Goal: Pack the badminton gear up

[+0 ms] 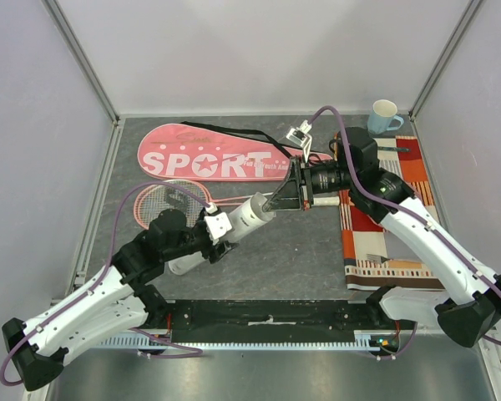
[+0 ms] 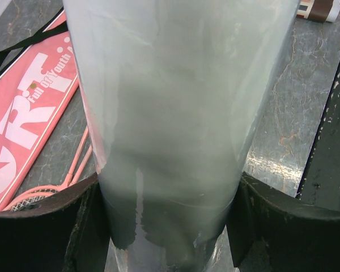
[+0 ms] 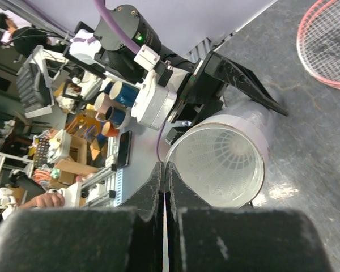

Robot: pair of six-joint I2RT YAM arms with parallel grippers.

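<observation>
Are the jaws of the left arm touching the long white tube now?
Touching. In the left wrist view, the tube stands between the two black jaws. Both jaws press against its sides, and no gap shows on either side.

Bare desk (image 1: 309, 251) lies open in the middle toward the near edge, between the left arm (image 1: 108, 292) and the striped cloth (image 1: 361, 242) along the right edge. The centre is blocked: the tube (image 1: 249, 217), clamped in the left end effector (image 1: 220, 227), slants toward the right end effector (image 1: 277, 200), whose closed tips sit just beside its open mouth. The pink bag (image 1: 209, 157) fills the far edge's left and middle, a racket (image 1: 157, 199) just in front of it. A cup (image 1: 384, 115) occupies the far right corner.
</observation>
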